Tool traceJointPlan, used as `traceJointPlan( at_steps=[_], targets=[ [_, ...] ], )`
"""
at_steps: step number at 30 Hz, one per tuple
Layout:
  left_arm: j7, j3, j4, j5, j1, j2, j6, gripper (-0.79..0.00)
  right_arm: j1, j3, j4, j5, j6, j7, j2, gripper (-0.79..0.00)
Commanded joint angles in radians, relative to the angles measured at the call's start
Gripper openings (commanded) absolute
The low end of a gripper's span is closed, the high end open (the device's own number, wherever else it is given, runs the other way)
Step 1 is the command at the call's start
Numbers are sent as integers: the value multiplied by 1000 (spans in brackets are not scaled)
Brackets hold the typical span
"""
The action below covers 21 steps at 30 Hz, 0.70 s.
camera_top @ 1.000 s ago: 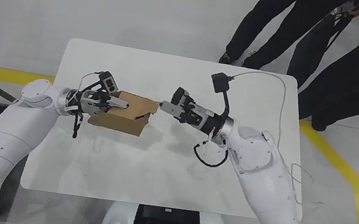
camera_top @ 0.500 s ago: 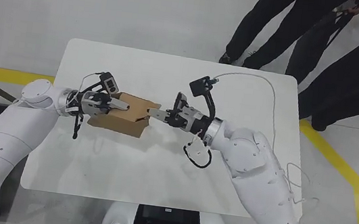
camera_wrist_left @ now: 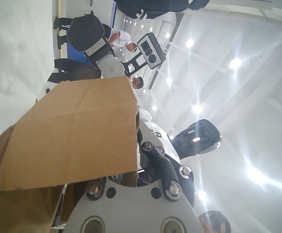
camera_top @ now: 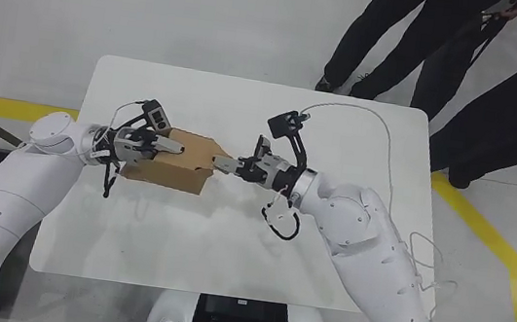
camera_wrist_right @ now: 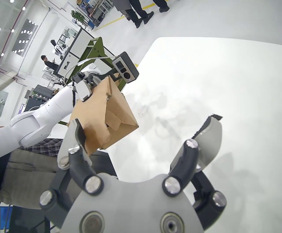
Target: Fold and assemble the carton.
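A brown cardboard carton (camera_top: pixel 180 158) is held partly folded above the white table (camera_top: pixel 228 245), left of the middle. My left gripper (camera_top: pixel 168 148) is shut on the carton's upper panel at its left side; the panel (camera_wrist_left: pixel 75 132) covers much of the left wrist view beside one dark finger (camera_wrist_left: pixel 158 161). My right gripper (camera_top: pixel 223 164) stands open at the carton's right end. In the right wrist view one fingertip (camera_wrist_right: pixel 77 132) rests against the carton (camera_wrist_right: pixel 99 110), whose end flaps are tucked inward. The other fingertip (camera_wrist_right: pixel 209 128) hangs over bare table. The left gripper (camera_wrist_right: pixel 84 92) holds the carton's left end.
A thin white cable (camera_top: pixel 383 114) loops over the table's far right part. People's legs (camera_top: pixel 393 32) stand on the floor beyond the far right corner. Bare table surface lies in front of the carton and along the near edge.
My right gripper has rolled and moved left until it meets the carton's right end. The carton has tipped slightly. My left gripper has kept its hold and hardly moved.
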Motion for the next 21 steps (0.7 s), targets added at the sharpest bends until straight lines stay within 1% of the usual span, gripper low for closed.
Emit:
traceJointPlan(
  at_steps=[1, 7, 14, 21],
  targets=[
    [0, 2, -6, -6, 1, 1, 4, -785, 2, -3, 4, -3, 6, 0, 0, 0],
    [0, 5, -21, -52, 10, 4, 23, -785, 1, -11, 6, 10, 8, -5, 0, 0],
    [0, 17, -30, -72, 13, 9, 46, -785, -5, -15, -3, 25, -15, -19, 1, 0],
    [0, 39, -30, -173, 9, 8, 136, -785, -19, -14, -27, -12, -32, -23, 8, 0]
  ],
)
